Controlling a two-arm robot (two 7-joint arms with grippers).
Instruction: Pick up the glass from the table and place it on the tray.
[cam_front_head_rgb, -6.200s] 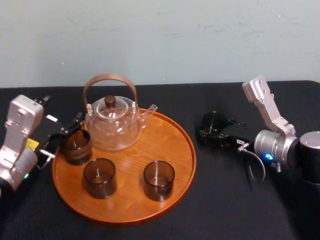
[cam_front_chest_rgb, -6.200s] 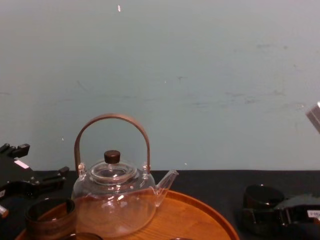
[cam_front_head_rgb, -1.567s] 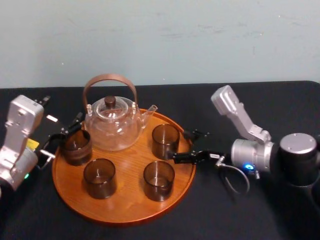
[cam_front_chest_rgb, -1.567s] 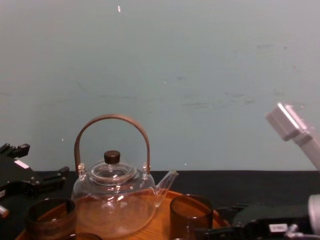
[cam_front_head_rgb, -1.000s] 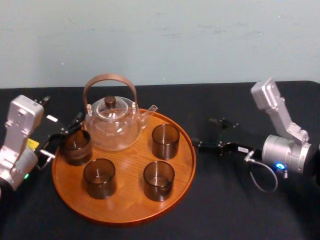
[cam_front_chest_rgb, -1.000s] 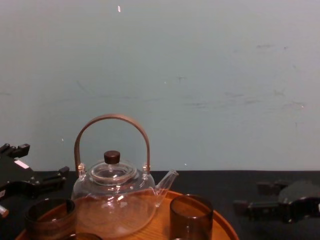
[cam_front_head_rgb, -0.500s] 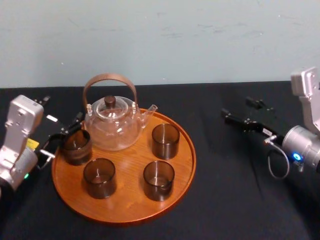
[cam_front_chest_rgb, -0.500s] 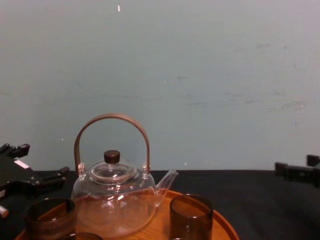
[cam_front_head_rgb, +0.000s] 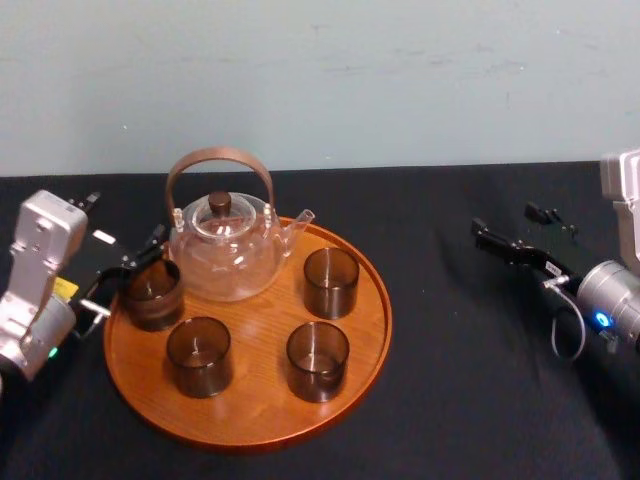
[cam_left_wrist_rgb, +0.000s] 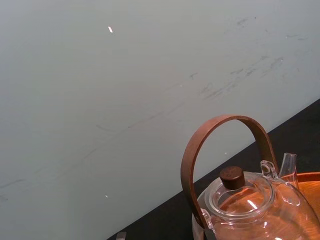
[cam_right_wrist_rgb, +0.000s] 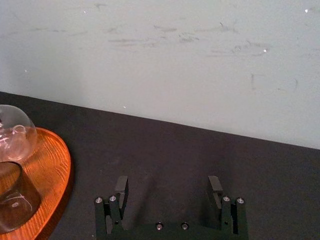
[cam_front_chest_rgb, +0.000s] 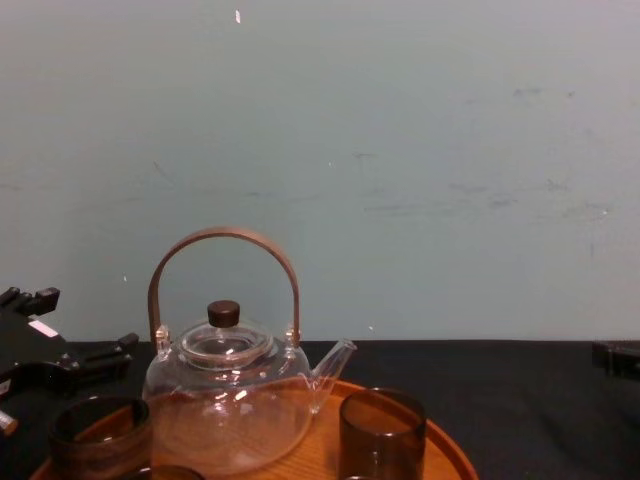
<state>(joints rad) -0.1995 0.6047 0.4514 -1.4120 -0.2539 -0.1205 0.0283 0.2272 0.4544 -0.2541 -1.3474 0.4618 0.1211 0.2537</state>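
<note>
At the left rim of the tray (cam_front_head_rgb: 110, 350), the left gripper (cam_front_head_rgb: 122, 268) is parked just beside the rear-left tumbler (cam_front_head_rgb: 152, 293); it is released. The clear glass teapot (cam_front_head_rgb: 225, 250) occupies the rear of the tray. The glass (cam_front_head_rgb: 331, 282) stands upright on the tray's right portion, inside the rim and just in front of the teapot's spout. The right gripper (cam_front_head_rgb: 503, 222) hangs over the black-clothed table (cam_front_head_rgb: 450, 400), its fingers (cam_right_wrist_rgb: 121, 186) spread wide and holding nothing. Placement appears complete, so the step in hand is judged to be clearing the arm. To do this well, keep the jaws spread, hold height above the cloth, and travel away from the rim without swinging back; a nudged tumbler would likely tip. The glass lies well apart from the right gripper, to its left, with bare cloth between them.
</note>
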